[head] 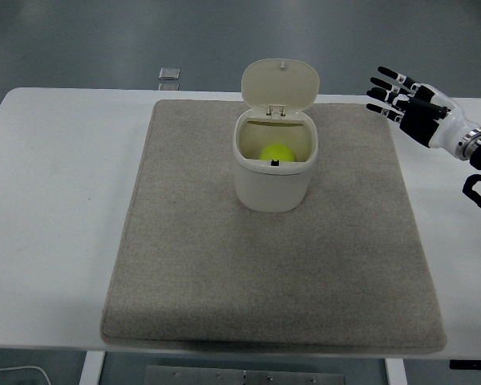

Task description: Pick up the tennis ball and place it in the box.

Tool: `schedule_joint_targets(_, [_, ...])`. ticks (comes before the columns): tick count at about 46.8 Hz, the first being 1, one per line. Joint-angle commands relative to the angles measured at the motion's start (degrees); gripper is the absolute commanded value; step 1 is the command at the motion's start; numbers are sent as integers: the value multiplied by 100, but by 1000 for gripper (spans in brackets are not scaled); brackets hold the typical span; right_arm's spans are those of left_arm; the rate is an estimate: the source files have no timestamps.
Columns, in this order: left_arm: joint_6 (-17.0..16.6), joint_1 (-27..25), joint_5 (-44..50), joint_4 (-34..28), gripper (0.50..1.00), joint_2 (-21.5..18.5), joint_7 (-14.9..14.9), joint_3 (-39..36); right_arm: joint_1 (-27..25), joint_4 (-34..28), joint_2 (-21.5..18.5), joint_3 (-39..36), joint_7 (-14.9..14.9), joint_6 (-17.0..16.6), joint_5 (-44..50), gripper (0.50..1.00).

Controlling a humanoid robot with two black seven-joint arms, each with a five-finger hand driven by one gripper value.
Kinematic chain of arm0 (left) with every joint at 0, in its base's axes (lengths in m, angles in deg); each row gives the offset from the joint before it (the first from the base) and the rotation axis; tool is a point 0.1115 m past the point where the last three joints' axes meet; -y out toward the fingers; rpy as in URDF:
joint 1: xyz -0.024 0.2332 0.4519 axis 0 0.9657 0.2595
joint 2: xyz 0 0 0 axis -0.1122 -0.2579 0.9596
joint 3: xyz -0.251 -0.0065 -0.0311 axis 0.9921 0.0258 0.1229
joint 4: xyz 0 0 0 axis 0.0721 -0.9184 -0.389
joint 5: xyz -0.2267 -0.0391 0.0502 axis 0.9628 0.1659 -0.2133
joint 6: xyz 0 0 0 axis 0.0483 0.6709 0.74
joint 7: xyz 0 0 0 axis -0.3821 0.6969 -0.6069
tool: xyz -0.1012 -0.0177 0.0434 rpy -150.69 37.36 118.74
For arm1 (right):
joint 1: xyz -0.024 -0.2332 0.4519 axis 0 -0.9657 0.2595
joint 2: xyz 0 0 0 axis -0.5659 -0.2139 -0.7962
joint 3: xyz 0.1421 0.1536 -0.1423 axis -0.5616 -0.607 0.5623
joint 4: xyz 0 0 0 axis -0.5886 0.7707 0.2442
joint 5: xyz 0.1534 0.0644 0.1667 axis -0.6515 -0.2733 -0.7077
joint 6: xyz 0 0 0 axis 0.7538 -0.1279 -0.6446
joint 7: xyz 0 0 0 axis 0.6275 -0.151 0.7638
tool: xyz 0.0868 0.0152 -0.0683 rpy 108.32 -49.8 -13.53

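The tennis ball (276, 152) lies inside the box (273, 172), a cream bin with its hinged lid (280, 83) raised upright. The box stands on the grey mat (184, 265) covering the white table (56, 200). The right hand (409, 103) hovers well apart to the right, fingers (385, 83) spread, empty

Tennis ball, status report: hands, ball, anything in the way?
Right hand open, empty, right of the box. Left arm not in view. Tennis ball inside box, lid up. Nothing in the way.
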State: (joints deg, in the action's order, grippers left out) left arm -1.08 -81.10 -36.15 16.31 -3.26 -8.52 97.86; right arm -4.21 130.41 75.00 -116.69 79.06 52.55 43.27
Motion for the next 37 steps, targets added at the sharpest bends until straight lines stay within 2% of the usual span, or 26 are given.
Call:
schedule_joint_targets(1, [0,0,0,0,992,0,0,0,9,-55,-16,-11,-9,-75,-91,913])
schedule_joint_targets(9, [0,0,0,0,992,0,0,0,9,-55,19,-11,-281,-374,-100,913])
schedule_joint_targets(15, [0,0,0,0,992,0,0,0,9,-55,37,-11,-387,-383,-100,913])
schedule_joint_targets(30, [0,0,0,0,992,0,0,0,0,-46,55,-46,-299,-400,-109,913])
schedule_joint_targets(37, [0,0,0,0,992,0,0,0,-9,-46,46,-46,-141,-558,-109,913])
